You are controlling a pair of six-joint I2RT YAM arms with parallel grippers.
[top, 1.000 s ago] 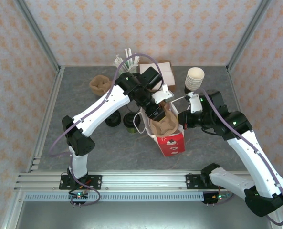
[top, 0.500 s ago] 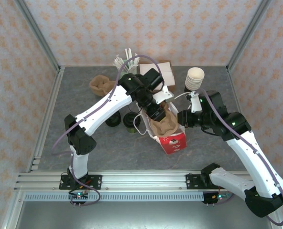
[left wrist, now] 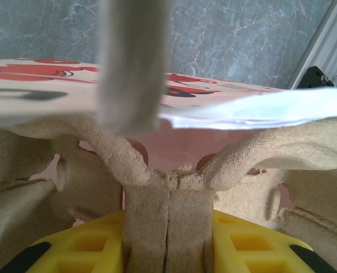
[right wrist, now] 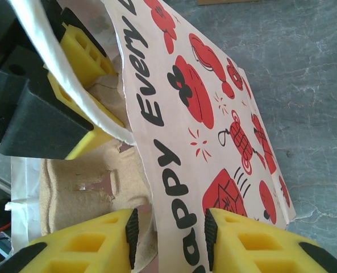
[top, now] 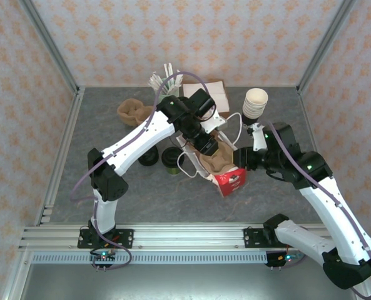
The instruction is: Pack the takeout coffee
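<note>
The takeout coffee (top: 171, 160) is small, dark green with a black lid, standing on the tabletop (top: 97, 134) beside the paper bag (top: 230, 181). The left hand (left wrist: 168, 239) pinches a cardboard cup carrier (left wrist: 168, 199). The right hand (right wrist: 171, 239) is open around the bag's wall.

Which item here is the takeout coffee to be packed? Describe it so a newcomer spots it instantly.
Start in the top view at the red-and-white paper bag mid-table; just left of it, under the left arm, stands the takeout coffee. It is a short dark green cup with a black lid, unlike the low black lid pile beside it.
</note>
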